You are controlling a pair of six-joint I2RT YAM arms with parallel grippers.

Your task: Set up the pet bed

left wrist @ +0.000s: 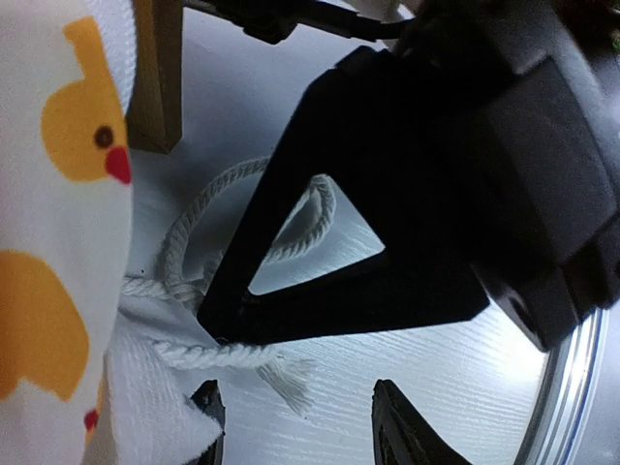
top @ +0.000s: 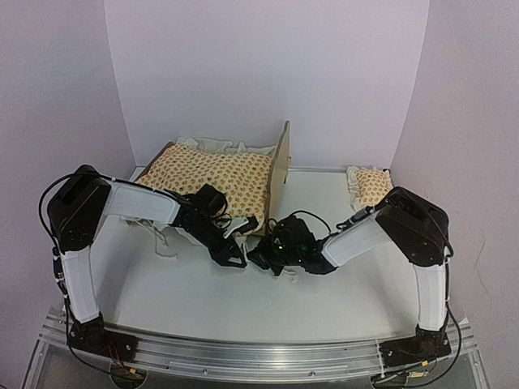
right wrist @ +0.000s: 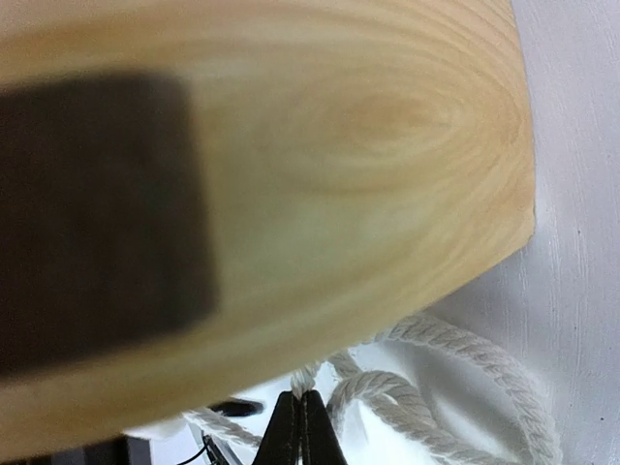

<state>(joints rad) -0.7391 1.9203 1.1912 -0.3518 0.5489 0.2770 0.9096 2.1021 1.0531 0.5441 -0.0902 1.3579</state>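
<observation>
The pet bed (top: 281,166) stands at the back left, its plywood headboard upright on the right end. The orange-patterned cushion (top: 215,174) lies on it. A white braided rope (left wrist: 208,354) trails from the cushion's near corner onto the table. My left gripper (top: 231,253) is open over the rope's frayed end, with nothing between its tips (left wrist: 295,426). My right gripper (top: 261,258) is right beside it and is shut on the rope (right wrist: 373,387), with its tips (right wrist: 302,417) under a plywood part of the bed (right wrist: 339,174). The small pillow (top: 371,185) lies at the back right.
White ruffled fabric (top: 162,235) spills off the bed's near side under my left arm. In the left wrist view a wooden bed post (left wrist: 160,68) and the duck-print cushion (left wrist: 58,194) are at the left. White walls enclose the table on three sides.
</observation>
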